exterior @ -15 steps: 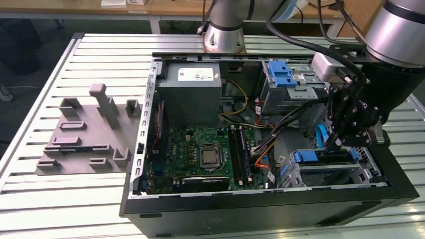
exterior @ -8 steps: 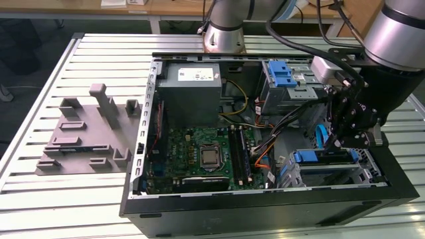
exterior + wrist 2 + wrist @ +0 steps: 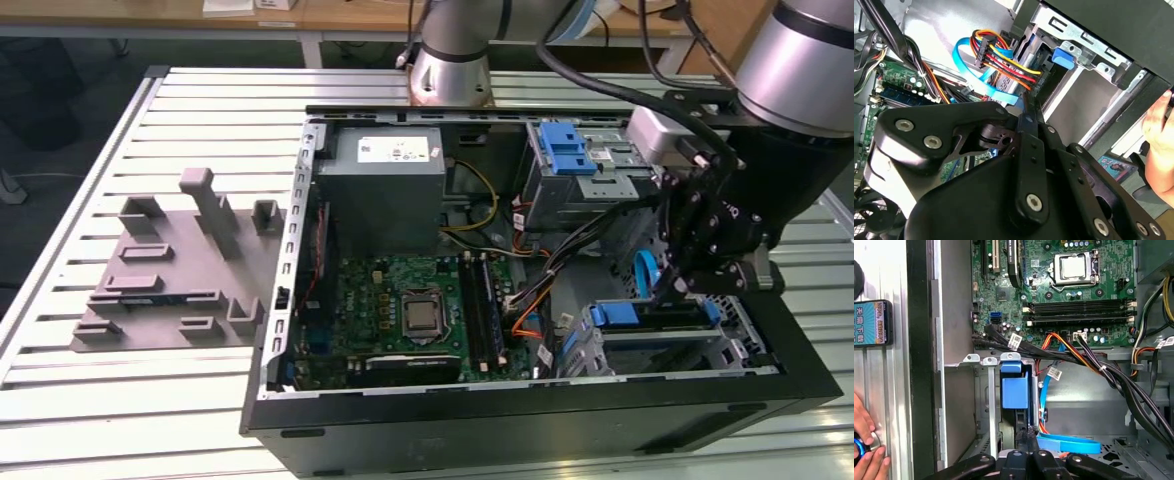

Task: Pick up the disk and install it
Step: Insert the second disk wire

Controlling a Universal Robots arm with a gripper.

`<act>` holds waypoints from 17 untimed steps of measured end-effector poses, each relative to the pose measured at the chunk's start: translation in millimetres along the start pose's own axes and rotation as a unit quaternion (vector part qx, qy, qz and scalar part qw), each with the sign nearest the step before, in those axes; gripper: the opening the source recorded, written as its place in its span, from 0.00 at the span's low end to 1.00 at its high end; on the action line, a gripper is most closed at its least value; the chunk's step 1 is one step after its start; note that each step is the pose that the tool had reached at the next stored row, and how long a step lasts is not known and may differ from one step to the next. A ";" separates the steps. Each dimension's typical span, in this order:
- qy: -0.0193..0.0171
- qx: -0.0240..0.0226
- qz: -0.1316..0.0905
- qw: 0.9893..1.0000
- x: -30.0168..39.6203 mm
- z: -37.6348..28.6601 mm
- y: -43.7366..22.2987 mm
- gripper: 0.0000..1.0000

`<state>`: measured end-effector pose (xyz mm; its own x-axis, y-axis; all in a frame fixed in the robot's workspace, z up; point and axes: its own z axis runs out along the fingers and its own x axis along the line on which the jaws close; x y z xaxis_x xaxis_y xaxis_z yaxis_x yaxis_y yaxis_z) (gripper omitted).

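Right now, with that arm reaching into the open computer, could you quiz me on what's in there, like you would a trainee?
1. True or false: the gripper hangs over the grey fixture plate on the table.
2. What colour is the flat ribbon cable lying by the gripper's fingertips in the first wrist view?
3. Which sits beside the processor socket? A) memory sticks B) a fan C) a battery

Key: 1 false, it is inside the computer case, above the drive bay with the blue latch. 2 blue. 3 A.
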<state>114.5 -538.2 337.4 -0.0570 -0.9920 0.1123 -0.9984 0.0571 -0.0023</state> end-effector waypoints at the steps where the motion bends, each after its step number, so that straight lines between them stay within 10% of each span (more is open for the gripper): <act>1: 0.000 0.000 0.000 1.000 0.1 -0.8 0.0 0.11; 17: 0.000 -0.001 0.000 1.000 0.9 -8.0 0.0 0.11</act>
